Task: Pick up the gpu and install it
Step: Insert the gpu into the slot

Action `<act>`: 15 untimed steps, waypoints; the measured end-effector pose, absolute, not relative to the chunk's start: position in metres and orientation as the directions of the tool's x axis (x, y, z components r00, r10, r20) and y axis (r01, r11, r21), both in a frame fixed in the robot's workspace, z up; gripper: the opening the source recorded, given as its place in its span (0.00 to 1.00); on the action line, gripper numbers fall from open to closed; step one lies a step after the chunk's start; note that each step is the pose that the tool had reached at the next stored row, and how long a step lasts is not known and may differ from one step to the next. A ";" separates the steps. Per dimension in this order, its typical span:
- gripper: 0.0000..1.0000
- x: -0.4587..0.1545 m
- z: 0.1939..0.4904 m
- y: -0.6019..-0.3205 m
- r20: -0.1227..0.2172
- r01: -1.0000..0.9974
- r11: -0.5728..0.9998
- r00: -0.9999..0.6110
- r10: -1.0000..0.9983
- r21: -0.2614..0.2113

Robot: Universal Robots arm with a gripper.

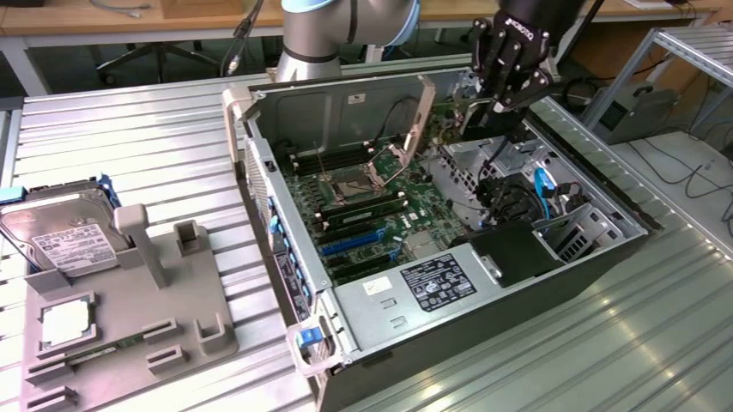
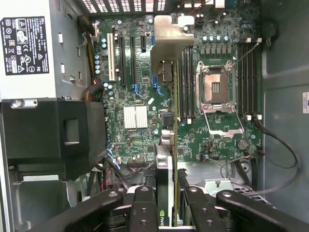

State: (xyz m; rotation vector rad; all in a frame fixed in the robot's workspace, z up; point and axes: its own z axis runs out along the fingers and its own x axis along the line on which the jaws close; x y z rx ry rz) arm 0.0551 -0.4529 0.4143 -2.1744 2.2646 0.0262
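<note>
In the exterior view the gripper (image 1: 504,103) hangs over the far side of the open computer case (image 1: 261,184). It is clenched on the gpu (image 1: 458,116), which juts toward the exterior view's left, well above the motherboard (image 1: 390,206). This view gives the card's height, with the blue expansion slots (image 1: 349,245) lying nearer and lower.

In the wrist view the fingers (image 2: 145,208) of the gripper (image 2: 169,210) pinch the gpu (image 2: 164,169) edge-on, its silver bracket (image 2: 169,38) at the end away from the grip. It shows sideways alignment: the expansion slots (image 2: 123,55) run parallel to the card but beside it, not beneath it.

The step probably goes best with the card kept upright, moved across over its slot, and lowered straight.
</note>
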 end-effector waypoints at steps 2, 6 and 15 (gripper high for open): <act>0.27 0.052 0.414 -0.453 -0.013 -0.999 0.041 -0.041 -0.999 0.011; 0.27 0.041 0.414 -0.451 -0.013 -0.999 0.041 -0.041 -0.999 0.011; 0.27 0.021 0.412 -0.450 -0.013 -0.999 0.041 -0.041 -0.999 0.011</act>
